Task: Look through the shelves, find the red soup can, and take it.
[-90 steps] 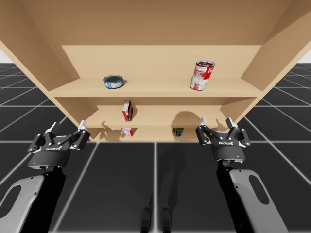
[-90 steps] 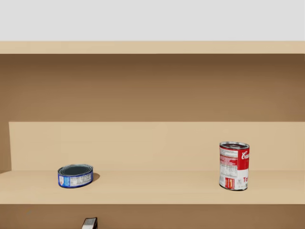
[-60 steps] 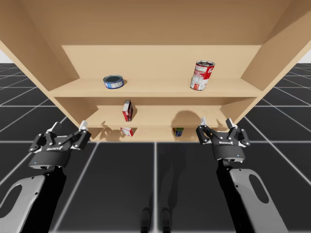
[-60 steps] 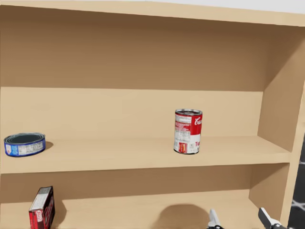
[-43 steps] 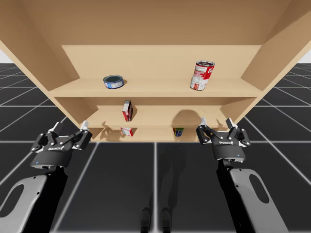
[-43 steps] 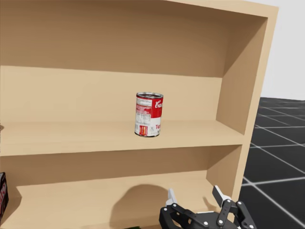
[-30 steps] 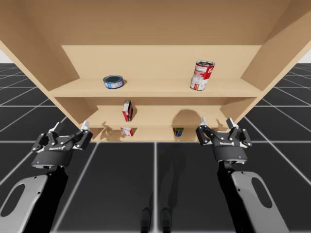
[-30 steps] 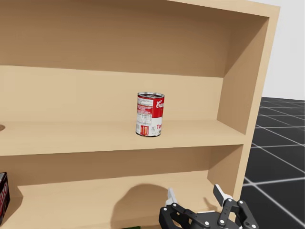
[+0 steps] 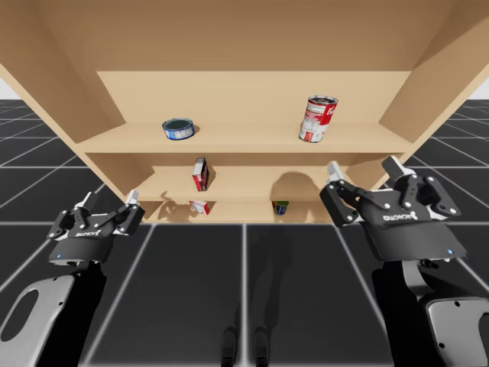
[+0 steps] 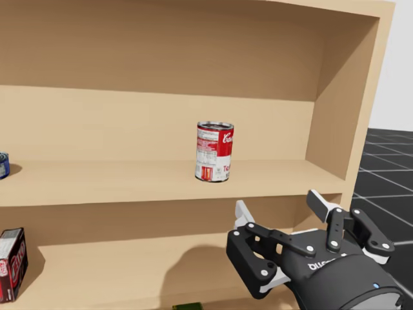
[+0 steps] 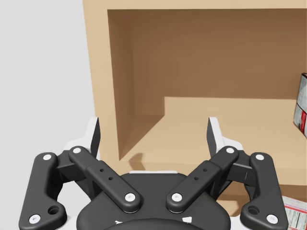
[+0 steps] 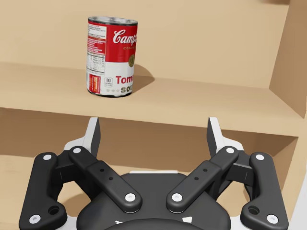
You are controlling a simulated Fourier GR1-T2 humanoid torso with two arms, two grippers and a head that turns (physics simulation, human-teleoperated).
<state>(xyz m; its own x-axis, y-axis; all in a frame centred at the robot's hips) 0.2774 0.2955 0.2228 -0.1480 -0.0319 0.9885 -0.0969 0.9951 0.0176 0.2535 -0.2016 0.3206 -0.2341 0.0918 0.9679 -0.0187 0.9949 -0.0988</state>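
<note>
Since 0.5 s ago the right tool (image 9: 363, 170) has risen toward the top wooden shelf (image 9: 229, 139), fingers apart.
Red-and-white cylindrical soup can (image 9: 318, 118) stands upright on that shelf's right part, ahead of and above the right tool, not touching it. Left tool (image 9: 108, 200) unmoved, fingers apart. Head has turned slightly left: flat blue tin (image 10: 2, 165) and red rectangular box (image 10: 11, 263) are cut off at the head view's edge. Green item (image 9: 280, 206) on bottom shelf (image 9: 237, 210) too small to identify.

Low flat can (image 9: 178, 128) at left of upper shelf (image 9: 244, 138), tall can (image 9: 318, 118) at its right, upright box (image 9: 200, 174) on the shelf below, right claw (image 9: 363, 165) before and below the tall can, left claw (image 9: 108, 197) low at left
</note>
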